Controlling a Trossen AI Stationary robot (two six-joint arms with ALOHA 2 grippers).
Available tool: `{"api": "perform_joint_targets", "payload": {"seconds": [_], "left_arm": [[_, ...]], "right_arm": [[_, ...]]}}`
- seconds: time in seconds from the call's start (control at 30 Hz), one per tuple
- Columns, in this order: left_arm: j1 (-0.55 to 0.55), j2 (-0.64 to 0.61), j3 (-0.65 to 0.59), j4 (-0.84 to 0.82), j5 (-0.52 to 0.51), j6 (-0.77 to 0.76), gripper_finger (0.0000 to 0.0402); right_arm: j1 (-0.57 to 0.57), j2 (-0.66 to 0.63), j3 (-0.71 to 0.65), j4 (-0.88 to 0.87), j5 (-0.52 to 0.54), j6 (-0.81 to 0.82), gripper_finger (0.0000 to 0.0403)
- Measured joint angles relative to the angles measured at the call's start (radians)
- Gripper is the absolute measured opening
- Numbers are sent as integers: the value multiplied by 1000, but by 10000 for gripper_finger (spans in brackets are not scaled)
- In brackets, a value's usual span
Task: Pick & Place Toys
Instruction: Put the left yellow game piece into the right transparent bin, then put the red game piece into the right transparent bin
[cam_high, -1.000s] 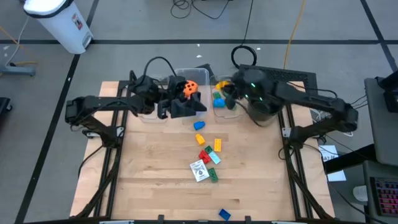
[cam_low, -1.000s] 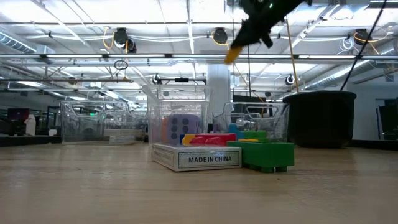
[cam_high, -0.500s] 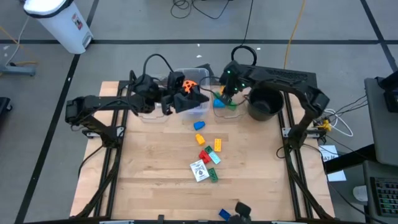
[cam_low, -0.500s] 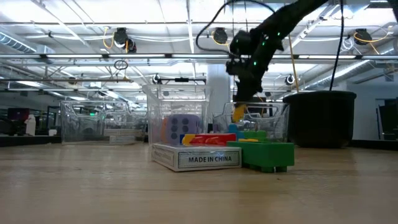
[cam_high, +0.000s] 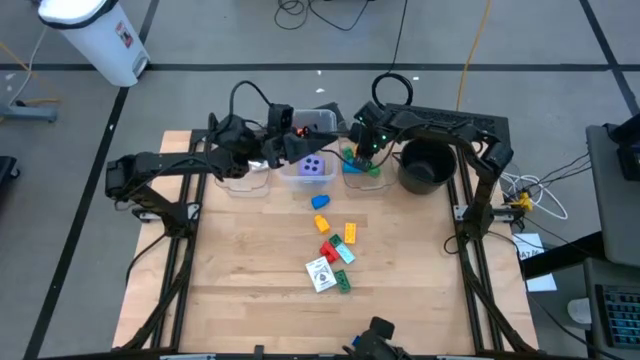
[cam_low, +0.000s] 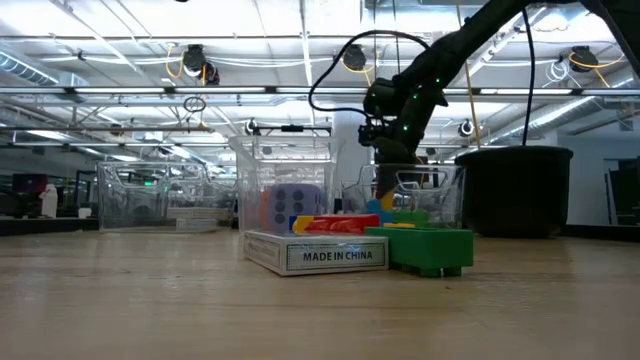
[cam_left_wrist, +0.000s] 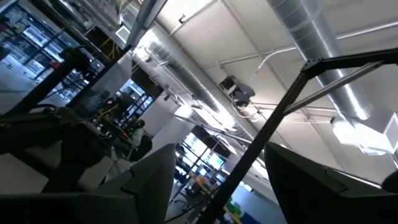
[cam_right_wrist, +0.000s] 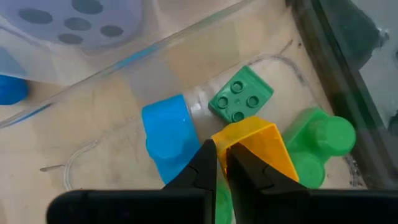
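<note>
My right gripper (cam_high: 362, 150) reaches down into the right clear bin (cam_high: 372, 180) and is shut on a yellow brick (cam_right_wrist: 258, 149). A blue brick (cam_right_wrist: 165, 134) and green bricks (cam_right_wrist: 239, 102) lie in that bin. My left gripper (cam_high: 288, 142) is open and empty over the far part of the middle bin (cam_high: 330, 122), pointing up at the ceiling (cam_left_wrist: 214, 168). A purple die (cam_high: 314, 168) lies in the middle bin. Blue (cam_high: 320, 201), yellow (cam_high: 350, 232), red (cam_high: 326, 250) and green (cam_high: 343, 284) bricks and a card box (cam_high: 320, 274) lie on the table. My right gripper pinches the yellow brick by one edge (cam_right_wrist: 231, 142) between its two fingers. The fingers come from above, pointing down into the bin. The brick sits tilted, low among the green bricks; whether it rests on them I cannot tell.
A black pot (cam_high: 425, 165) stands right of the bins. A third clear bin (cam_high: 245, 182) stands at the left. A dark object (cam_high: 378, 333) shows at the table's near edge. Bare wood lies left and right of the loose toys.
My right gripper has gone from high above the right bin down into it, carrying the yellow brick. My left gripper has drawn back toward the far edge and tipped upward, uncovering the purple die in the middle bin.
</note>
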Motion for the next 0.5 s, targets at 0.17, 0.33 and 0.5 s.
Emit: {"api": "perform_joint_targets", "payload": {"seconds": [0.17,0.33,0.5], "left_arm": [[5,0,0,-4,-16,21,250],[6,0,0,-4,-18,26,250],[-5,0,0,-28,-17,60,250]], "right_arm": [[0,1,0,5,2,-12,35],[-3,-12,-1,9,29,-12,85],[-3,-71,-2,16,31,-10,134]]}}
